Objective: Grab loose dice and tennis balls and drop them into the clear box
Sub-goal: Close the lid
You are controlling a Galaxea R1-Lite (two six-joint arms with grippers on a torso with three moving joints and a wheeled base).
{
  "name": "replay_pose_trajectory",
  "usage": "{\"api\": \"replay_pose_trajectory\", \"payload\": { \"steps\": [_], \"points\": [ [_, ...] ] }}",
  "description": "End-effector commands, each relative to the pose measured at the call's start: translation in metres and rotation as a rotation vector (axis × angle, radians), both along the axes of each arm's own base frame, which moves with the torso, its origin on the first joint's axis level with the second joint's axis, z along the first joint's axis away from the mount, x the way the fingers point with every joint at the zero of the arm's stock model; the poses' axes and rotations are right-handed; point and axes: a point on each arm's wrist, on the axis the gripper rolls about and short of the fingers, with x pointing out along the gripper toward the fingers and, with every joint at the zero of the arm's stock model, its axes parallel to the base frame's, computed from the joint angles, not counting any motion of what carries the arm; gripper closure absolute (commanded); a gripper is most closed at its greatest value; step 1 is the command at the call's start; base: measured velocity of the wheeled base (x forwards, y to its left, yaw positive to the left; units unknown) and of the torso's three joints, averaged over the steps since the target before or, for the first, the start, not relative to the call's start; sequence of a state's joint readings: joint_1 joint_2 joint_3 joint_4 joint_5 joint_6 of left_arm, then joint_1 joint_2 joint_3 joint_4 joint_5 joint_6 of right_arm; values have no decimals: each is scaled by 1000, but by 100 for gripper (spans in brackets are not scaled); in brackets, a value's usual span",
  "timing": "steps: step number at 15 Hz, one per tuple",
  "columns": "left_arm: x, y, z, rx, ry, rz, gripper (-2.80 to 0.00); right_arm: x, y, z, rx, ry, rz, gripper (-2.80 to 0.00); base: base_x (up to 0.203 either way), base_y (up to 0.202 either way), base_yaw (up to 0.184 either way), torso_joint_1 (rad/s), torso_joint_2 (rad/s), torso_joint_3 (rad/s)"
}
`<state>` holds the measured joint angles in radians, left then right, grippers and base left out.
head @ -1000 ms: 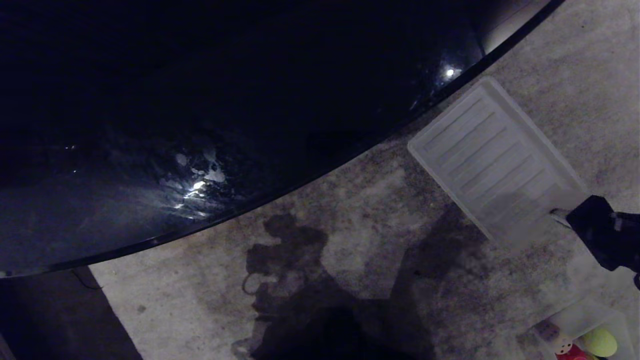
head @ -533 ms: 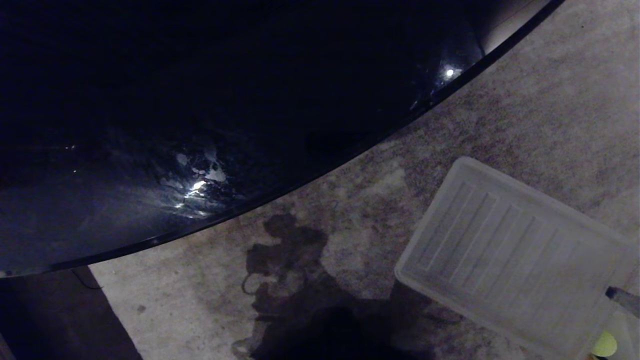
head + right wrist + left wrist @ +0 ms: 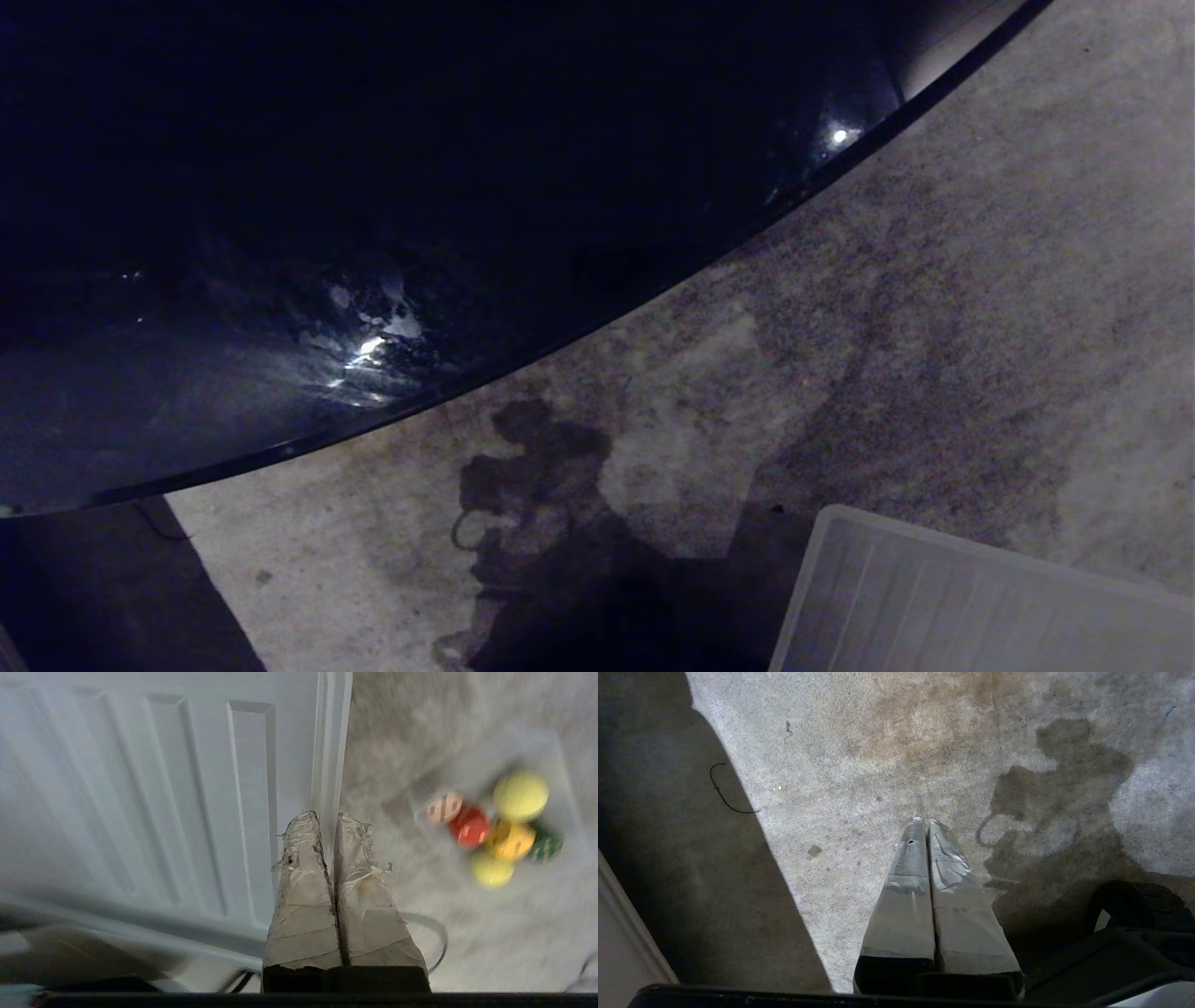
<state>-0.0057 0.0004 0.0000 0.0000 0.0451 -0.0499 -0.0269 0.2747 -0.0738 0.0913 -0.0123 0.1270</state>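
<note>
Clear box sits on the carpet, blurred, long axis hard to read. Inside it, bunched and touching: tan die, red die, yellow die, dark green die, plus two tennis balls, one at each side of the cluster. Box is out of the head view.

Ribbed white lid is held up off the carpet by the right gripper; in the head view its corner pokes in at bottom right. Glossy black curved surface fills the upper left.

Right gripper hangs over the lid's edge, fingers closed on it, holding it; box well off to one side. Left gripper over bare carpet, fingers also closed, holding nothing.
</note>
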Motion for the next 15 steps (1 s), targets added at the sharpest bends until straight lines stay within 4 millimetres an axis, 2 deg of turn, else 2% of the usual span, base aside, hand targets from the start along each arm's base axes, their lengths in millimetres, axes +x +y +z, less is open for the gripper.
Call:
{"api": "replay_pose_trajectory", "payload": {
  "steps": [1,5,15],
  "points": [
    [0,0,0,-1,3,-1,0,-9,0,-6,-22,-91,29,0,0,0,0,0,0,0],
    [0,0,0,-1,3,-1,0,-23,0,-14,-61,-246,33,0,0,0,0,0,0,0],
    [0,0,0,2,3,-1,0,-22,0,-15,-67,-229,35,0,0,0,0,0,0,0]
  ]
}}
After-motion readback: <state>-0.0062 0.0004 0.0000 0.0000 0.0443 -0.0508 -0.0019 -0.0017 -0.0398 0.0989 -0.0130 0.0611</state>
